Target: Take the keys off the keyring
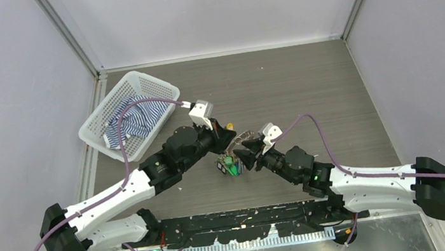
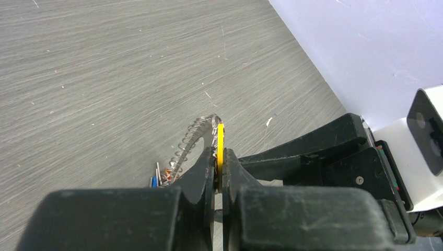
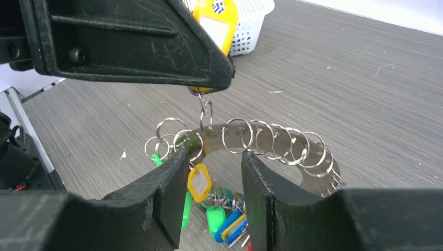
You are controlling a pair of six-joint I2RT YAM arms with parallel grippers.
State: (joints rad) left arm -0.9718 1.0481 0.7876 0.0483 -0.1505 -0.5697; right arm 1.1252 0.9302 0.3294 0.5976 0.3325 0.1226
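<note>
Left gripper (image 2: 219, 166) was clamped on the yellow tag (image 3: 215, 15), holding the keyring (image 3: 215, 144) up over the table (image 1: 304, 83), the keys (image 3: 217, 215) hanging beneath; right gripper (image 3: 211, 175) stood with fingers apart, astride the ring's band. Risk, as judged: pulling before the right closed would swing the whole bunch or slip the tag. Surface was grey wood-grain, walls (image 1: 212, 11) pale, white basket (image 1: 99, 122) at far left.

Your left arm reaches in from the keyring's (image 3: 326, 175) left. Left gripper (image 2: 219, 157) is closed tight on a yellow tag (image 3: 217, 21), just above the keyring. Your right arm extends from its right. Right gripper (image 3: 214, 157): jaws parted, just beside it.
</note>
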